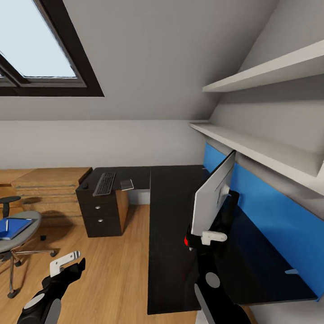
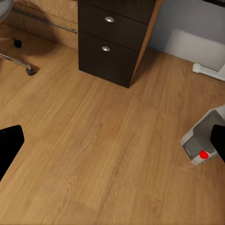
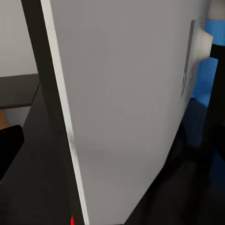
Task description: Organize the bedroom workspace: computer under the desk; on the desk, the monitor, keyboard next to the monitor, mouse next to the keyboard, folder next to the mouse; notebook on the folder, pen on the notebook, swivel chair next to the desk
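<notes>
The monitor point(image 1: 215, 194) stands on the dark L-shaped desk point(image 1: 168, 252), its pale back point(image 3: 126, 103) close up in the right wrist view. My right gripper point(image 1: 204, 238) is open at its lower edge, with the panel between the fingers point(image 3: 9, 147). The keyboard point(image 1: 104, 183), a dark mouse point(image 1: 84, 185) and a grey notebook point(image 1: 127, 184) lie on the desk's far wing. The blue folder point(image 1: 13, 227), with a pen point(image 1: 6, 223) on it, rests on the swivel chair point(image 1: 18, 238) at the left. My left gripper point(image 1: 72, 266) hangs open over the floor.
A dark drawer unit point(image 1: 100, 211) point(image 2: 115, 40) stands under the desk's far wing. A grey case with a red dot point(image 2: 202, 140), possibly the computer, sits on the wood floor point(image 2: 93, 140). Two wall shelves point(image 1: 265, 148) overhang the blue back panel point(image 1: 279, 216). The chair's base point(image 2: 21, 61) is nearby.
</notes>
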Controlling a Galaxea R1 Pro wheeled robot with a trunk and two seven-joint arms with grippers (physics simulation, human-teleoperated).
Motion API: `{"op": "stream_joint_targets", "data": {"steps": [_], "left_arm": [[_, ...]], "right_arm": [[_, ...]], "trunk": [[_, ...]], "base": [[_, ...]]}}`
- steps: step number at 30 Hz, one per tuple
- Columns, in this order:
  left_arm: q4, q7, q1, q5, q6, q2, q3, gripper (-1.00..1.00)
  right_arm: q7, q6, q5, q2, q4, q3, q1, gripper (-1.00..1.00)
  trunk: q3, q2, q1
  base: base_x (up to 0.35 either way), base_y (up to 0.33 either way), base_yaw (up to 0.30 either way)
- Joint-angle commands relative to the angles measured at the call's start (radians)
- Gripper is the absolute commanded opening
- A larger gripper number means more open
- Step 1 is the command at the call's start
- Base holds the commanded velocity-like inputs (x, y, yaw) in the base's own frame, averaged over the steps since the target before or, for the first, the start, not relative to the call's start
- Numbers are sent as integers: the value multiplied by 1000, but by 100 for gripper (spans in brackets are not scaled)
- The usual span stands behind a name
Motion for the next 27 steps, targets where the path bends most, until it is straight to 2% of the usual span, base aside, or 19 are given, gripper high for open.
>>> {"op": "stream_joint_targets", "data": {"steps": [1,13,22,27], "left_arm": [[-1,6,-1,10,4,0,1,100],[-1,6,-1,8,5,-1,1,100],[-1,6,-1,10,5,-1,1,100],[-1,6,-1,10,5,-1,1,100]], "right_arm": [[-6,-2,0,0,0,2,-1,100],[-6,-2,-1,-2,0,-5,-1,100],[-17,0,0,-2,-1,-6,-1,100],[-15,2,1,-11,0,-4,-1,100]], "trunk": [[-2,-1,1],[-2,-1,1],[-2,-1,1],[-2,-1,1]], "base": [[240,37,0],[151,13,0],[12,1,0],[0,0,0]]}}
